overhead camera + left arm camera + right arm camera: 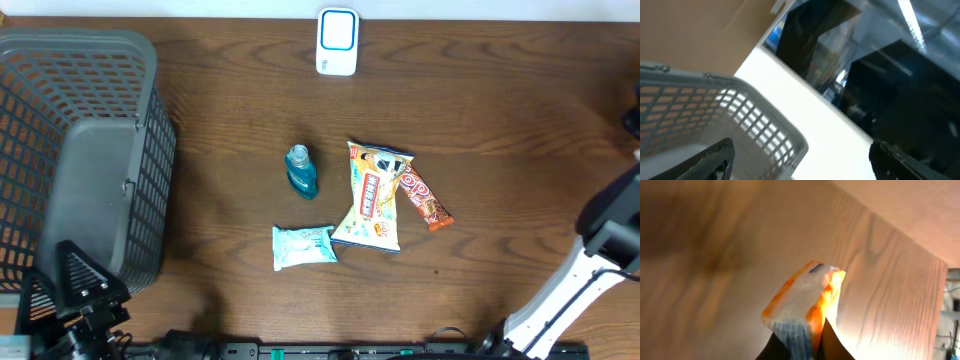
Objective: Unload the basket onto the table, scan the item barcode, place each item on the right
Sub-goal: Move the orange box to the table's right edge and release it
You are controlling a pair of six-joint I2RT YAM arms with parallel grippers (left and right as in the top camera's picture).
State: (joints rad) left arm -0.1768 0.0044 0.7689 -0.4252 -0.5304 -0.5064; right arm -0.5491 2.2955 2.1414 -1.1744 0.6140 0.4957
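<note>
Pinching orange packet (804,297) between closed fingers, right gripper (802,347) holds it above table (885,265). Left gripper (800,165) spread wide, empty, by basket (745,102). Scanner (337,42) at far edge; bottle (301,171), snack bag (373,195), bar (425,199), wipes (303,246) mid-table.

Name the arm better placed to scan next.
Right, probably. The right pincer is shut on an orange-and-white packet, well to the right of the scanner. The left pincer is open, empty, by the basket.
</note>
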